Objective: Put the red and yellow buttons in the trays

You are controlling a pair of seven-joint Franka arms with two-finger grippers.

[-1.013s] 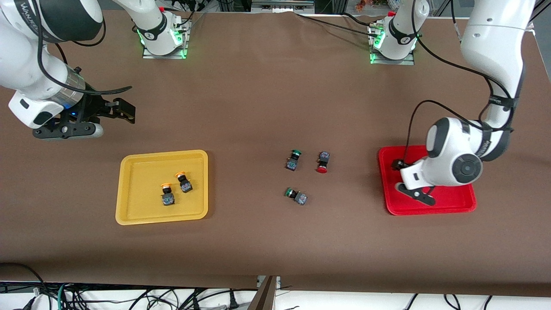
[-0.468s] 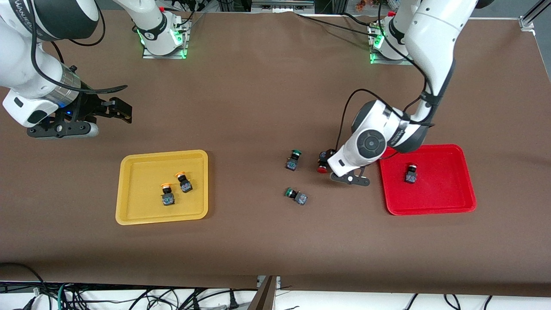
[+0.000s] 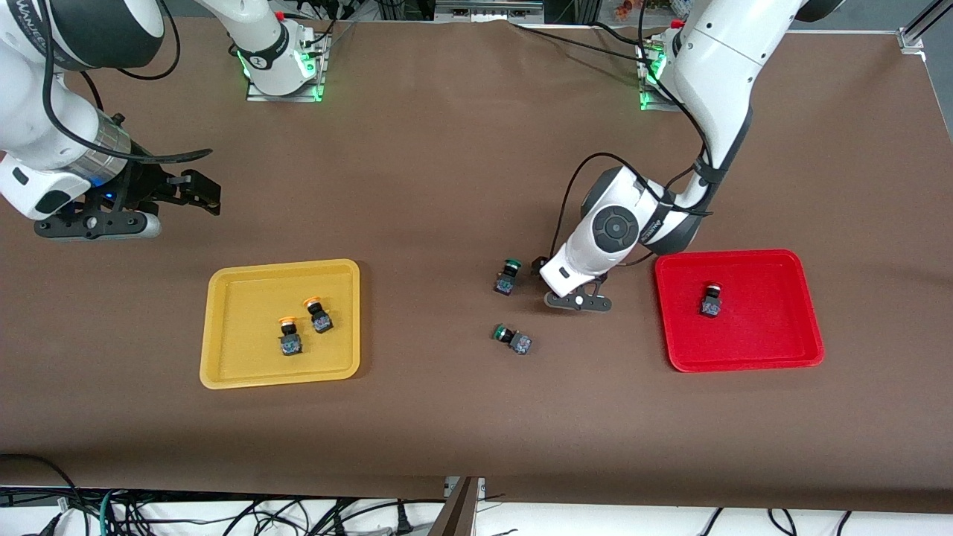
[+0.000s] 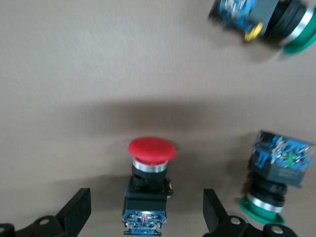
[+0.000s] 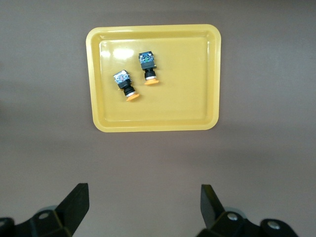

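My left gripper [image 4: 147, 215] is open and low over the table, its fingers on either side of a red-capped button [image 4: 150, 185] that lies on the table. In the front view the left hand [image 3: 588, 260] hides that button, beside the red tray [image 3: 774, 331]. A second red button [image 3: 711, 300] lies in the red tray. Two yellow-capped buttons [image 3: 289, 336] [image 3: 319, 315] lie in the yellow tray [image 3: 246, 357]; they also show in the right wrist view [image 5: 126, 85] [image 5: 148, 66]. My right gripper [image 3: 202, 190] is open and empty, waiting above bare table.
Two green-capped buttons lie on the table close to the left gripper: one [image 3: 508, 275] right beside it, the other [image 3: 512, 339] nearer the front camera. Both show in the left wrist view [image 4: 276, 170] [image 4: 261, 19]. Brown table cover stretches between the trays.
My left arm has moved from over the red tray, leaving a red button in it, to the red button on the table. My right gripper has drifted slightly toward its own end.
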